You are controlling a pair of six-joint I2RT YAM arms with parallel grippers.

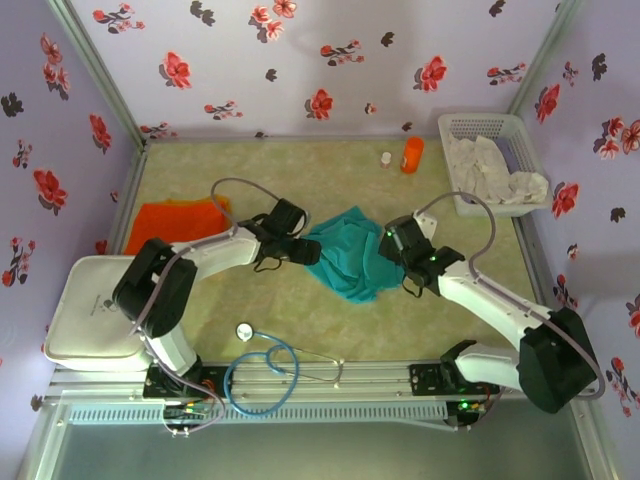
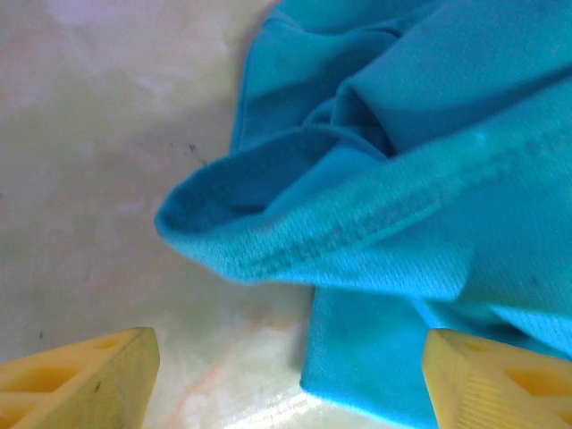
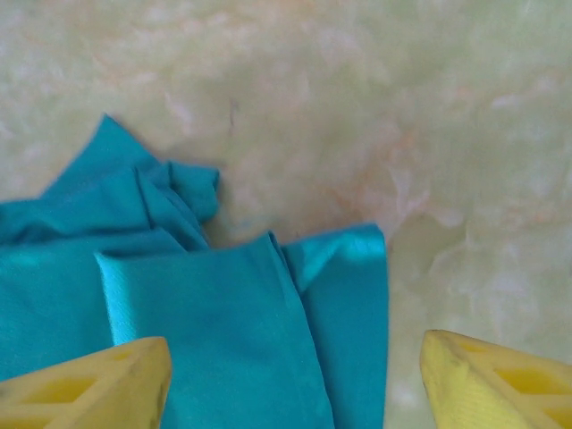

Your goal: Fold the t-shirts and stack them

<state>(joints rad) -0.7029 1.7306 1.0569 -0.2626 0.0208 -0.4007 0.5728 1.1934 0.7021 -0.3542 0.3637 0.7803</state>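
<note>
- Right at the near edge, a blue-tubed stethoscope [image 1: 262, 375] lies coiled between the arm bases, with a white tray [image 1: 85, 310] off to the left. Both look like bystanders to the job.
- Mid-table, here's the action: the teal-green t-shirt [image 1: 350, 262] sits bunched in a heap, with an arm on either side of it.
- The left gripper [image 2: 290, 349] has its jaws spread wide with nothing in them, low over a rolled hem on the heap's left edge. I'd say it's lining up for a pinch.
- The right gripper [image 3: 295, 357] is likewise wide and empty-handed, over a folded corner on the right edge. One arm on each flank suits pulling the cloth flat.
- The teal shirt is too crumpled to tell which way the collar points. The heap runs a little longer near-to-far, its narrow tip away from the bases.
- Farther back on the left, the orange t-shirt [image 1: 178, 225] lies flat and well apart, its long axis running left to right. It looks set aside, likely as the base of the stack.
- Farthest back are an orange bottle [image 1: 411, 155] and a white basket [image 1: 480, 125] of pale cloths.
</note>
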